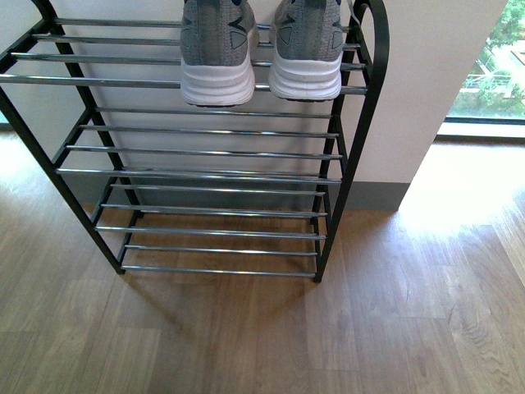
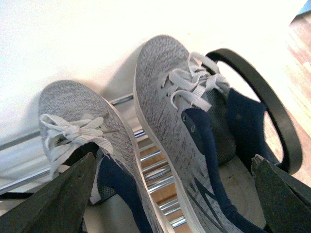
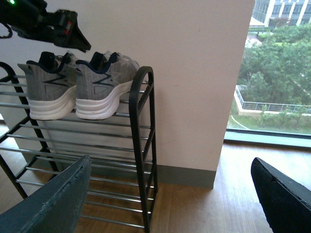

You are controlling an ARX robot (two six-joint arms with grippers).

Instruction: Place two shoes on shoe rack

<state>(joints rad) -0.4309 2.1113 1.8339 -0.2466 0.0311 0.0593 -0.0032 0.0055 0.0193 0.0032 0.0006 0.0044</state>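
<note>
Sneaker (image 1: 217, 49) and second sneaker (image 1: 308, 45) sit side by side, not touching, at the right end of the shoe rack's (image 1: 205, 172) top tier, heels at the front bar. Left gripper (image 2: 172, 162) spread wide, empty, above them. Right gripper (image 3: 170, 165) spread wide, empty, away from rack.

We observe the grey sneakers (image 2: 165, 97) side by side on the chrome bars (image 2: 155, 170) of the shoe rack (image 2: 124, 99), toes toward the white wall (image 2: 73, 39). Laces are white; linings are navy. The black curved end frame (image 2: 277, 116) stands just beside one sneaker. The left pincer (image 2: 173, 162) holds its fingers (image 2: 58, 199) spread wide.
</note>
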